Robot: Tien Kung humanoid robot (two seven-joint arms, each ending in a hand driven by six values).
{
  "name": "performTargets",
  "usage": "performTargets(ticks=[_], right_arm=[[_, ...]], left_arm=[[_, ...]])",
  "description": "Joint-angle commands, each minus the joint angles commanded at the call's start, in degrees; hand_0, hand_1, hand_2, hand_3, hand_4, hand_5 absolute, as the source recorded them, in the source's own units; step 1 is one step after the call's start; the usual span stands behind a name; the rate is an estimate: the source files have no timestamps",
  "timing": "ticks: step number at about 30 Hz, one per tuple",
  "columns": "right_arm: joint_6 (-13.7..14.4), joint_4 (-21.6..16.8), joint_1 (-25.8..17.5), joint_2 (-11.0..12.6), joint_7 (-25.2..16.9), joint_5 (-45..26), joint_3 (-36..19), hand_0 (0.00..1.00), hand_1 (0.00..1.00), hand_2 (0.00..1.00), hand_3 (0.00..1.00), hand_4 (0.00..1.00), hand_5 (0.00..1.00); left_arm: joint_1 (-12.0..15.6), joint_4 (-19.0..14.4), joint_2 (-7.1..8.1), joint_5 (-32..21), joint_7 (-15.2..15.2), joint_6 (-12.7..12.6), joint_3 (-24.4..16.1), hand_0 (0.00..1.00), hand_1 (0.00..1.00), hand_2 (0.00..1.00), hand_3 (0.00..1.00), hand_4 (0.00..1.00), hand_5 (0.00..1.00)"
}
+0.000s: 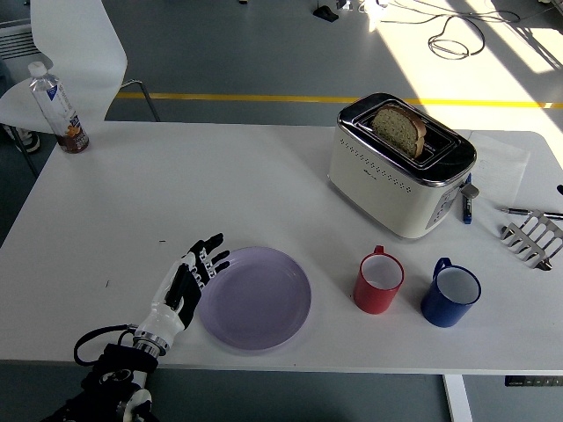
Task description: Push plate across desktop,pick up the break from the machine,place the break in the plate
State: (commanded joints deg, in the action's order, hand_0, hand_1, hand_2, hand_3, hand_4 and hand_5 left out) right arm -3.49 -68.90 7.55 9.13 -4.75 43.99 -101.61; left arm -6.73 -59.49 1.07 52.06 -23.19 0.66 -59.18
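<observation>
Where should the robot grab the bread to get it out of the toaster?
Probably by the crust on top: only the upper part of the bread sticks out of the toaster slot. Come straight down from above and pinch its two flat sides, since the slice stands upright.

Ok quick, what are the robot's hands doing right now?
Left hand: open, fingers hovering just over the purple plate's left rim.
Right hand: not in view.

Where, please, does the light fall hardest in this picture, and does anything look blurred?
Head view: sunlight blazes on the floor at top right; the chrome top of the white toaster glints; the lilac plate and left hand look sharp, softly shadowed.
</observation>
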Motion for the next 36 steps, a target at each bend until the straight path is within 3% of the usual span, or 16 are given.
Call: performTargets(ticks=[3,9,13,19,20,21,26,27,31,32,33,36], right_arm=[[-0.01,0.01,0.01,-0.01,0.00,0.00,0.03,0.773,0.731,0.728,0.732,0.556,0.728],[-0.02,-0.06,0.01,-0.03,-0.01,0.01,0.13,0.773,0.731,0.728,0.733,0.554,0.726],[0.03,-0.35,0.05,-0.02,0.02,0.12,0.38,0.773,0.731,0.728,0.733,0.554,0.726],[0.93,-1.99,0.14,0.84,0.00,2.62,1.49,0.775,0.732,0.728,0.733,0.554,0.725],[1.88,-2.95,0.58,1.70,-0.07,4.14,2.48,0.775,0.732,0.728,0.733,0.554,0.725],[2.42,-3.51,0.80,2.18,-0.10,6.13,3.09,0.784,0.748,0.742,0.738,0.575,0.662],[6.84,-6.01,4.18,6.16,-0.12,16.54,8.09,0.784,0.748,0.742,0.738,0.575,0.662],[7.66,-6.15,5.29,7.31,0.10,19.14,9.60,0.824,0.793,0.804,0.816,0.685,0.485],[10.08,-5.50,10.75,11.80,1.74,28.76,16.54,0.824,0.793,0.804,0.816,0.685,0.485],[10.48,-5.13,11.81,12.56,2.32,30.99,17.91,0.824,0.793,0.804,0.816,0.685,0.485],[10.80,-4.82,13.38,13.19,2.84,33.23,19.81,0.849,0.821,0.866,0.859,0.727,0.397],[11.48,-3.25,17.77,14.27,4.30,39.58,24.74,0.849,0.821,0.866,0.859,0.727,0.397]], left_arm=[[0.08,-0.48,0.07,0.26,-0.62,-0.73,0.15,0.804,0.848,0.900,0.820,0.522,0.998],[0.38,-1.96,0.25,1.07,-3.24,-4.57,0.12,0.818,0.856,0.900,0.821,0.525,0.998],[1.52,-3.60,-0.54,2.82,-3.99,-6.95,-3.39,0.818,0.856,0.900,0.821,0.525,0.998],[2.82,-6.20,-1.07,3.79,-3.46,-7.23,-11.55,0.823,0.856,0.902,0.818,0.529,0.998],[2.94,-6.76,-1.07,3.67,-3.19,-7.12,-13.12,0.823,0.856,0.902,0.818,0.529,0.998],[3.00,-7.04,-1.07,3.60,-3.05,-7.07,-14.89,0.823,0.854,0.901,0.816,0.529,0.998],[3.46,-7.78,-1.07,3.09,-2.43,-6.67,-21.09,0.823,0.854,0.901,0.816,0.529,0.998],[3.62,-7.85,-1.07,3.00,-2.31,-6.58,-22.10,0.828,0.848,0.900,0.813,0.530,0.998],[4.29,-7.98,-1.07,3.12,-2.02,-6.48,-24.87,0.828,0.848,0.900,0.813,0.530,0.998],[4.45,-8.00,-1.07,3.18,-1.97,-6.47,-25.25,0.828,0.848,0.900,0.813,0.530,0.998],[4.58,-8.01,-1.07,3.23,-1.94,-6.46,-25.54,0.828,0.848,0.899,0.810,0.530,0.998],[4.97,-8.02,-1.07,3.34,-1.89,-6.56,-26.10,0.828,0.848,0.899,0.810,0.530,0.998]])
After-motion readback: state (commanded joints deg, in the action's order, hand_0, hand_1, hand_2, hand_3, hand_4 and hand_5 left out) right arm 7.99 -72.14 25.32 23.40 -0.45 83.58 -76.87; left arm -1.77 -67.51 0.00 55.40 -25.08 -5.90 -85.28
